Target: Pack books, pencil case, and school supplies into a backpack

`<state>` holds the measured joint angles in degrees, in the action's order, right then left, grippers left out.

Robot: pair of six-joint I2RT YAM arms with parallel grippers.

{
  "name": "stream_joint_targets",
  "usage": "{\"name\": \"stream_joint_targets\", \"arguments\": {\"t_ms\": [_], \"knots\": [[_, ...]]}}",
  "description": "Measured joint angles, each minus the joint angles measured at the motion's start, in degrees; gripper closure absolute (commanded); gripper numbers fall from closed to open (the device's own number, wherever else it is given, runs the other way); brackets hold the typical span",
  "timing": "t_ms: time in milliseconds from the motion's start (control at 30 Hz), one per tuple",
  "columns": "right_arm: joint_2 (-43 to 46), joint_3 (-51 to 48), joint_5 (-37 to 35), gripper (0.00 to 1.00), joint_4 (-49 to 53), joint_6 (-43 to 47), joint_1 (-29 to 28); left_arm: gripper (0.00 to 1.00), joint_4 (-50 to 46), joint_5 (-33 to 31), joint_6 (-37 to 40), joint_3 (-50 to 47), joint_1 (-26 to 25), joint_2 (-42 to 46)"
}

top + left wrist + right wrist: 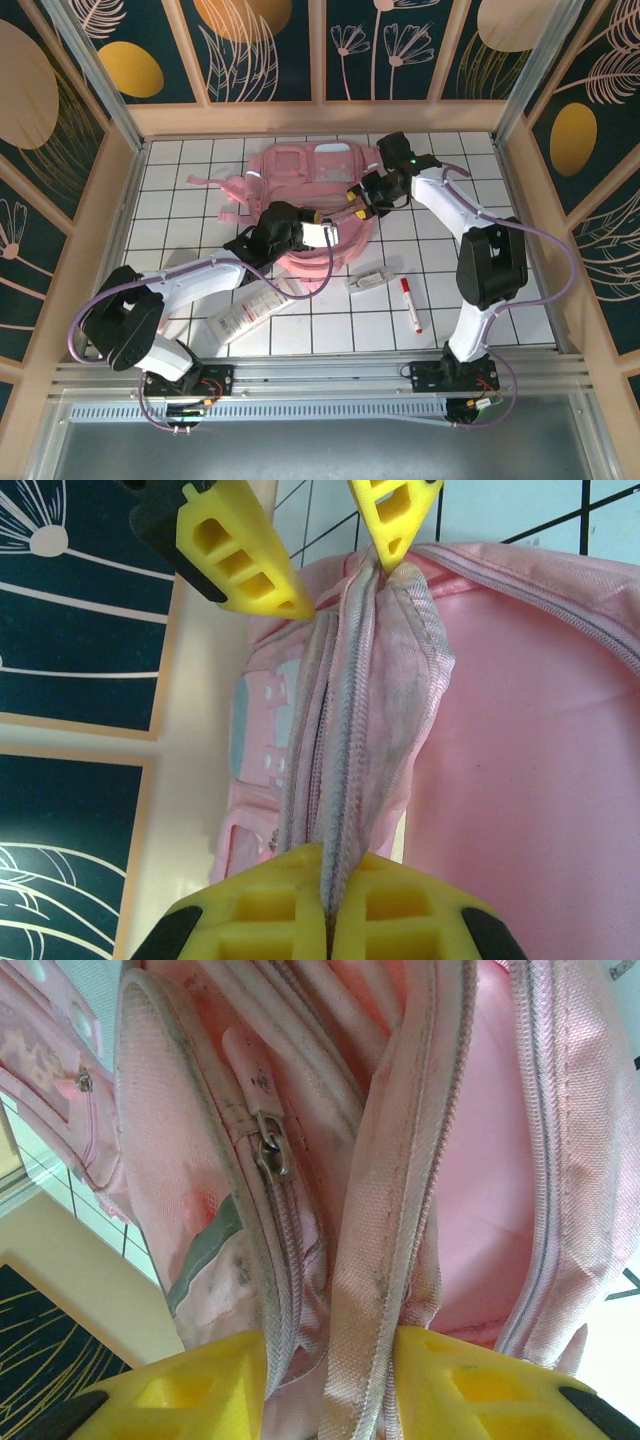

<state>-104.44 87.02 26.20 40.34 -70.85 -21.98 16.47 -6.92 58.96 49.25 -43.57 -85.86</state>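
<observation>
**Top view.** White tiled desk (190, 170) with dark grid lines, boxed in by a pale wooden frame. Dark blue wall panels (270, 50) printed with gold discs and pale leaf outlines. Aluminium rail (320, 372) along the near edge.
- Backpack (300, 165) at far centre of desk: pink, soft, slumped flat, straps trailing to the left, pale patch at its far end.
- Left gripper (332, 230) and right gripper (352, 207) both at the backpack's zip opening, close together.
- Marker (411, 304), white with red cap, lying on desk right of the backpack, well apart from both grippers.
- Small clear item (369, 279) just left of the marker.
- Long white flat item (245, 312) with red print beside the left arm.

**Left wrist view.** Left gripper clamped tight on the backpack's zip edge.
- Grey zip tape (335, 730) running up from between its yellow fingers (250, 900).
- Fabric drawn into a taut ridge toward the right gripper at top of view, meeting its fingertips.
- Smooth pink panel to the right, desk tiles beyond, wall panels to the left.

**Right wrist view.** Right gripper narrowed on a fold of the backpack's zip edge, webbing and zip tape filling the gap between its fingers.
- Metal zip pull (270, 1152) hanging well above the left finger.
- Grey reflective strip (205, 1250) on the pocket left of it.
- Pink lining inside the opening to the right.
</observation>
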Motion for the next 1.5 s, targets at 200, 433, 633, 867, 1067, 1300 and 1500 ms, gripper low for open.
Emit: {"name": "stream_joint_targets", "arguments": {"t_ms": [200,433,633,867,1067,1300,1500], "knots": [[0.0,-0.92,-0.26,0.48,-1.03,-1.07,-0.96,1.0,-0.33,-0.02,-0.04,0.24,0.0,0.0],[0.48,-3.45,-0.24,0.51,-2.19,-1.75,-1.29,1.0,-1.95,0.0,-0.07,1.79,0.0,0.0],[1.33,-5.62,-0.22,0.57,-4.24,-3.28,-1.38,1.0,-3.06,0.24,-0.37,2.21,0.0,0.0],[3.28,-10.86,0.22,0.53,-10.21,-8.96,-1.77,1.0,-5.01,0.61,-0.74,2.95,0.0,0.0],[6.62,-21.11,0.94,0.84,-25.81,-17.27,-2.1,1.0,-6.49,0.85,-2.05,3.06,0.07,0.02],[6.69,-26.14,-0.26,1.0,-42.32,-24.37,-2.78,1.0,-7.89,1.29,-4.59,2.82,0.5,0.98],[7.19,-32.17,-2.67,1.0,-62.84,-25.55,-3.56,0.94,-6.84,2.99,-7.48,0.2,0.81,1.97]]}}
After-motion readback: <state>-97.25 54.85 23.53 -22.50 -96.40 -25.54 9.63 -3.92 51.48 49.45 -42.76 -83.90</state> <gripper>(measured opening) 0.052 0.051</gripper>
